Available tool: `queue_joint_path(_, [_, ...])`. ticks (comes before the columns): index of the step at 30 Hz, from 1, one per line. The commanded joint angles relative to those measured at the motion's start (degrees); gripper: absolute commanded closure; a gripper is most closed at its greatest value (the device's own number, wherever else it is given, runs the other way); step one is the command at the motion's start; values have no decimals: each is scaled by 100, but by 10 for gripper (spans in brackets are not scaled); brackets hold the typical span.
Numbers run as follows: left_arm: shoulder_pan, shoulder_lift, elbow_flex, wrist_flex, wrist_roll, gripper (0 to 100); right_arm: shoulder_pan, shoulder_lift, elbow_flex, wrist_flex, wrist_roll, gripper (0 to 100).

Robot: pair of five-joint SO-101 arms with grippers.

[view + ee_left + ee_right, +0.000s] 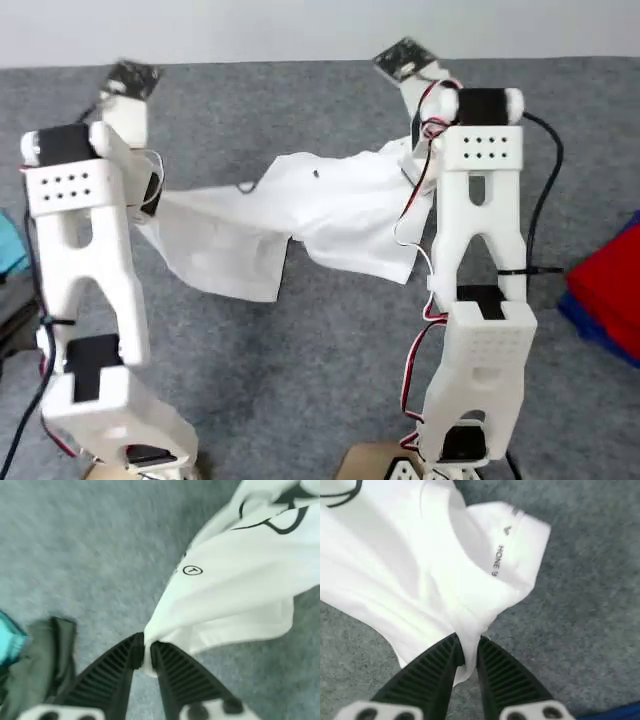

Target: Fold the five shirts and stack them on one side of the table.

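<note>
Overhead, the white shirt (320,210) hangs stretched over the tabletop's (300,380) middle; wrist views reveal the left gripper (146,655) and right gripper (470,652) each clamped on its cloth.

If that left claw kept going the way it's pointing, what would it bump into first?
The left gripper is pinching the white shirt, so it meets that cloth first; past it, probably the grey table, though depth is unclear.

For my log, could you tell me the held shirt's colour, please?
The shirt is white; left wrist view shows best.
</note>
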Motion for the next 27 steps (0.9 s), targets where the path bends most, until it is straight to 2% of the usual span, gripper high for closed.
queue_joint_path(1, [-62, 158, 13, 114, -123, 992, -4, 75, -18, 101, 35, 989])
queue_joint_path(8, [-18, 114, 163, 141, -114, 992, 40, 92, -35, 224, 62, 989])
queue_joint_path(15, [264, -1284, 1736, 114, -88, 991, 321, -585, 510, 233, 44, 988])
queue_joint_path(17, [246, -1829, 2123, 114, -79, 978, 374, -796, 809, 233, 35, 959])
queue_joint_path(22, [62, -2980, 2958, 105, -105, 850, 382, -1288, 1591, 233, -149, 852])
queue_joint_path(27, [44, -3666, 3345, 114, -132, 828, 391, -1798, 1908, 233, -316, 805])
